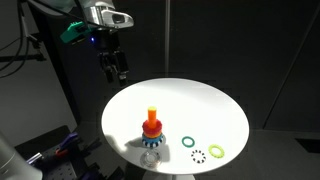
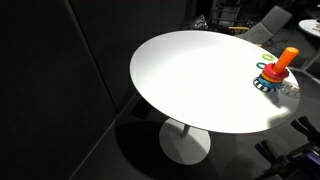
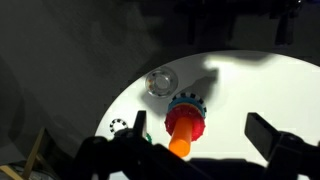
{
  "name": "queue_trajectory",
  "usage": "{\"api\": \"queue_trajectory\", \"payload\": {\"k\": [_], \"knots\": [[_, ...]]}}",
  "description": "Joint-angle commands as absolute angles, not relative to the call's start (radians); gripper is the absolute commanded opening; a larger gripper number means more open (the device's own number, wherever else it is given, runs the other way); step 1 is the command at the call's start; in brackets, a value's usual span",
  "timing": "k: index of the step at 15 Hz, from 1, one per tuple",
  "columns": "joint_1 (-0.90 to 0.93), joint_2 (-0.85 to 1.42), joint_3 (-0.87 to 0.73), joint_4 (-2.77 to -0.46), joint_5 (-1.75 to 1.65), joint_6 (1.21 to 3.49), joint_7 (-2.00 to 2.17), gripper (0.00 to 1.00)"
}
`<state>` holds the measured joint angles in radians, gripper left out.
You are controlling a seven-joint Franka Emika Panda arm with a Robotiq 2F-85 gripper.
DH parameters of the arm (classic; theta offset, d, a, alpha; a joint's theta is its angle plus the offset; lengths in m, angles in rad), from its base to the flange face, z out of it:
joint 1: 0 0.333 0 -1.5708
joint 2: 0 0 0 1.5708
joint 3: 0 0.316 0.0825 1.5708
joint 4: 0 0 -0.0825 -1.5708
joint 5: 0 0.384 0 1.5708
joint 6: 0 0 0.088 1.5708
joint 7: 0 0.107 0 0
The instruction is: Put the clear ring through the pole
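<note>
The pole (image 1: 151, 122) is an orange peg with a red collar on a blue spotted base; it stands upright near the front of the round white table (image 1: 190, 105). The black-and-white ring (image 1: 198, 155) lies flat to its right, between a dark green ring (image 1: 188, 142) and a yellow-green ring (image 1: 216, 150). My gripper (image 1: 116, 66) hangs open and empty, high above the table's far left edge. In the wrist view the pole (image 3: 183, 125) shows between the open fingers (image 3: 200, 135), far below. The black-and-white ring (image 3: 118, 127) lies near the table's front right rim.
A clear round glass-like object (image 3: 160, 82) lies next to the pole's base. In an exterior view the pole (image 2: 281, 66) stands near the table's right side. Dark curtains and equipment surround the table; its single pedestal foot (image 2: 185, 140) stands on the floor.
</note>
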<state>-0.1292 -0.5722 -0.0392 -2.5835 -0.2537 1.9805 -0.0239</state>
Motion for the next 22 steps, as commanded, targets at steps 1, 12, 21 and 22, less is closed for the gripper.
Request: {"api": "queue_trajectory", "payload": {"k": [1, 12, 21, 22], "knots": [[-0.127, -0.521, -0.089, -2.545, -0.228, 1.99, -0.045, 1.0], [-0.117, -0.403, -0.221, -2.552, -0.096, 2.109, -0.28, 1.0], [-0.129, -0.257, -0.26, -2.566, -0.08, 2.251, -0.423, 1.0], [-0.132, -0.238, -0.262, -2.567, -0.08, 2.273, -0.429, 1.0]]}}
